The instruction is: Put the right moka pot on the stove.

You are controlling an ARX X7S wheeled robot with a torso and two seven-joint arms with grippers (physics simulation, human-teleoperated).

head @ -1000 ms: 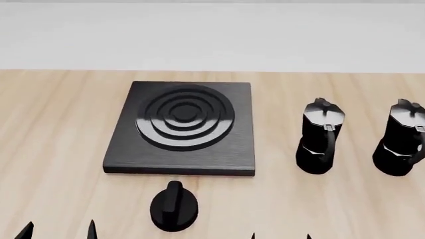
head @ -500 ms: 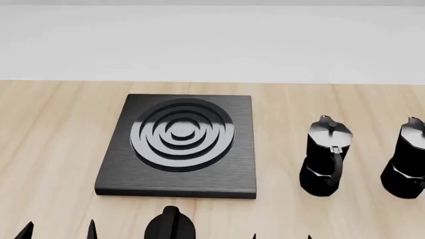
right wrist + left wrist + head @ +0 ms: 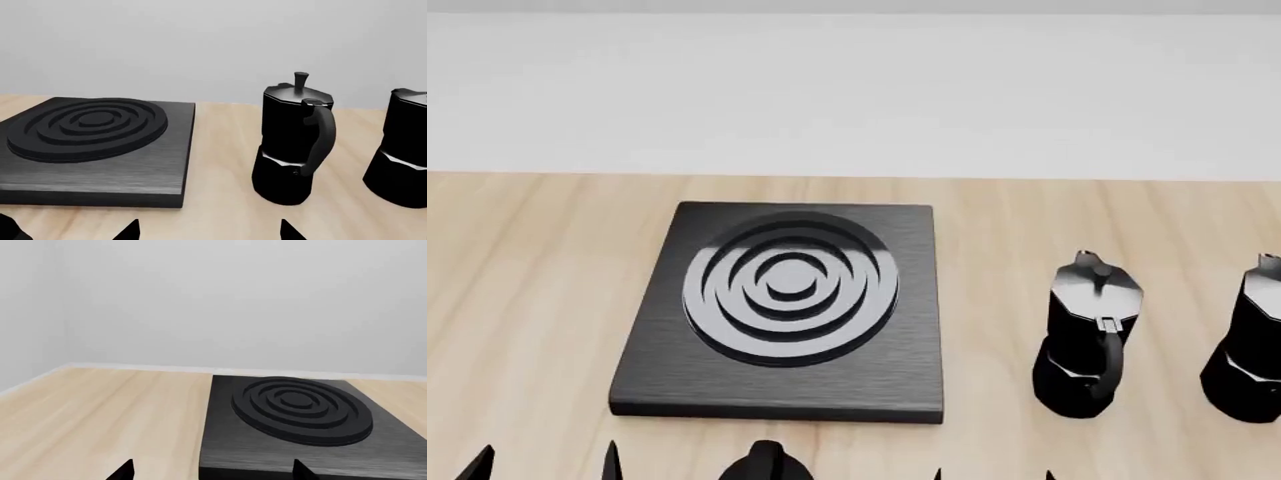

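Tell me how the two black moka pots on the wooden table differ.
The right moka pot stands farther from the flat square black stove than the left moka pot, which stands between them. The left moka pot shows whole, its curved handle facing the camera; the right moka pot is cut by the picture's edge. Both are upright, glossy black and faceted, seemingly the same size, on the wooden table.

The stove (image 3: 779, 310) lies left; the other moka pot (image 3: 1086, 334) stands right of it, the right moka pot (image 3: 1253, 340) farther right, the knob (image 3: 767, 464), seemingly, nearest.

Black brushed stove (image 3: 647, 375) with concentric-ringed burner (image 3: 790, 290); two glossy black moka pots (image 3: 1086, 335) (image 3: 1250, 345), black lids; pale wood-grain desk (image 3: 521, 300); black knob (image 3: 767, 465).
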